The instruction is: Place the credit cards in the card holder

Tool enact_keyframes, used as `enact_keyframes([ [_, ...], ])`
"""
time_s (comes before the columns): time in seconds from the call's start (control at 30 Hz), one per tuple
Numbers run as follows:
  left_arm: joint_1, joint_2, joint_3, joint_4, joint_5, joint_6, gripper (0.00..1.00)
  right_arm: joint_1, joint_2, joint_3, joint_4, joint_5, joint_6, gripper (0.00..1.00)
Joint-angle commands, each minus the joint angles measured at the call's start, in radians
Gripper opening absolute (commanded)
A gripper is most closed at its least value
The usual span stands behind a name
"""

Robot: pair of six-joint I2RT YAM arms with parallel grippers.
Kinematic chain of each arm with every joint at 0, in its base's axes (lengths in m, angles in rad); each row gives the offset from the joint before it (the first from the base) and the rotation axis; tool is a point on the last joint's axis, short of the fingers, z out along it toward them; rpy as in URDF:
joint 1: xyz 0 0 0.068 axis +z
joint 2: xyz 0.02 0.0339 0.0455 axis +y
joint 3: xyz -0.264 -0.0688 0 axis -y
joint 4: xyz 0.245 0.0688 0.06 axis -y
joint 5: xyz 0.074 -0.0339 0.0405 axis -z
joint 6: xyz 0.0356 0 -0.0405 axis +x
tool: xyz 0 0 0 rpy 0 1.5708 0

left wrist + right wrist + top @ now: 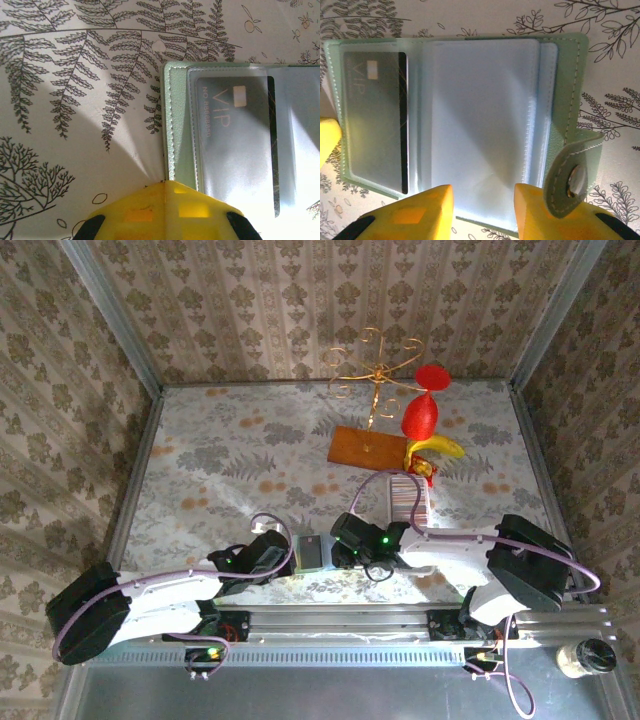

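the card holder (pixel 470 125) lies open on the tabletop (pixel 220 460), lower centre of the top view, a vip credit card (pixel 372 120) in one clear sleeve. right claw (pixel 483 210) released over its lower edge; left claw (pixel 165 210) clenched at its border.

Black-and-white arms (pixel 160 590), yellow fingers (pixel 420 210), lilac cables (pixel 372 477)

Table (pixel 210 465) left half open; wooden board (pixel 367 448), ribbed tray (pixel 408 498) crowd right-centre; card holder (pixel 312 552) boxed between left arm (pixel 165 592), right arm (pixel 450 545).
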Motion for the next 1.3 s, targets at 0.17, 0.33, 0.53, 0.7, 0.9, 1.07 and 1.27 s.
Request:
enact_keyframes([
  [0.17,-0.002,0.012,-0.026,-0.01,-0.007,-0.012,0.0,0.008,0.047,0.033,0.004,-0.029,0.025,0.39],
  [0.33,-0.003,0.017,-0.026,-0.005,-0.005,-0.012,0.0,0.009,0.07,0.047,0.052,-0.057,0.036,0.41],
  [0.53,-0.005,0.017,-0.025,-0.005,-0.005,-0.011,0.0,0.009,0.086,0.057,0.09,-0.077,0.041,0.4],
  [0.7,-0.009,0.006,-0.026,-0.004,-0.007,-0.012,0.0,0.009,0.083,0.048,0.149,-0.096,0.063,0.39],
  [0.9,-0.021,0.016,-0.031,0.017,-0.008,-0.015,0.0,0.009,0.087,0.029,0.26,-0.13,0.085,0.35],
  [1.07,-0.024,0.033,-0.031,0.028,-0.003,-0.025,0.0,0.009,0.108,0.03,0.293,-0.15,0.098,0.35],
  [1.27,-0.025,0.014,-0.045,0.035,-0.009,-0.028,0.0,0.011,0.111,0.026,0.328,-0.155,0.11,0.35],
])
